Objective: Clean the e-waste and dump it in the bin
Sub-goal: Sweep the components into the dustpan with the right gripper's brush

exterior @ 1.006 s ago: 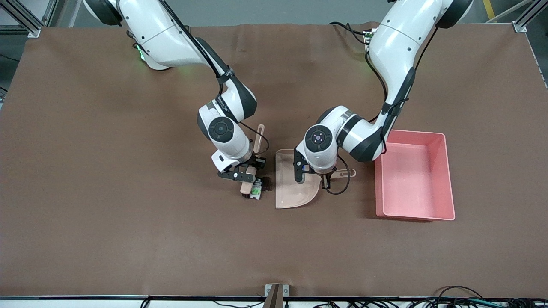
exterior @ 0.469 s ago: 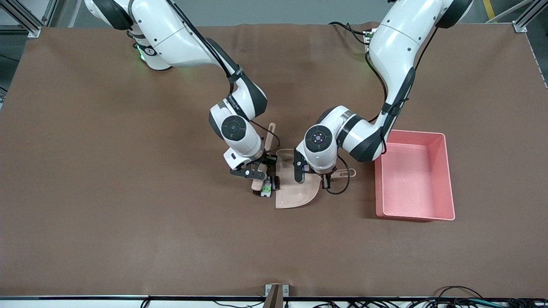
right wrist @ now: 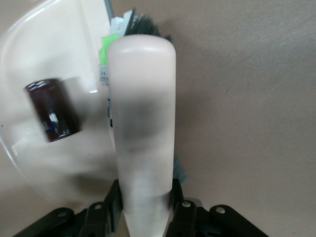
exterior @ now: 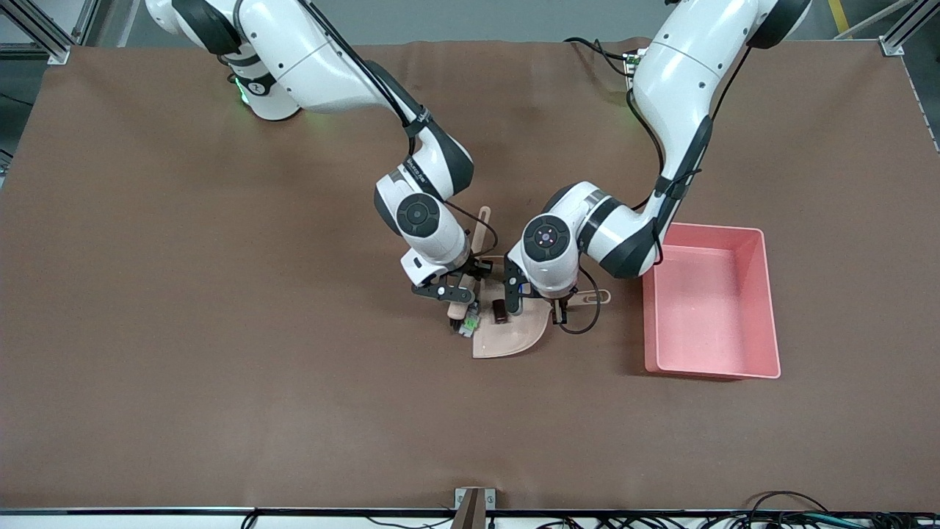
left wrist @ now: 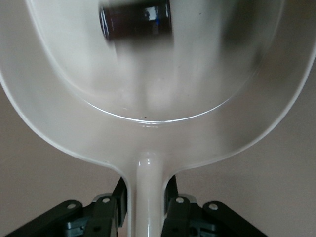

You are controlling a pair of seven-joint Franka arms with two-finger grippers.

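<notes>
My right gripper (exterior: pixel 457 294) (right wrist: pixel 145 197) is shut on the beige handle of a small brush (exterior: pixel 481 224) (right wrist: pixel 143 118), its dark bristles at the open edge of the beige dustpan (exterior: pixel 514 338) (left wrist: pixel 148 98). The dark maroon cylinder (exterior: pixel 498 311) (left wrist: pixel 136 19) (right wrist: pixel 52 111) lies inside the dustpan. The white-and-green switch (exterior: pixel 468 323) (right wrist: pixel 106 49) sits at the dustpan's edge, against the bristles. My left gripper (exterior: pixel 562 307) (left wrist: pixel 146 190) is shut on the dustpan's handle. The pink bin (exterior: pixel 698 308) stands empty beside the dustpan, toward the left arm's end.
The brown mat (exterior: pixel 220 330) covers the whole table. Both arms crowd the middle, wrists close together over the dustpan. A black cable loops by the dustpan's handle, between it and the bin.
My right gripper swept the brush toward the dustpan. The maroon cylinder went onto the dustpan and the switch was pushed up to its edge. The left arm and dustpan stayed still.
</notes>
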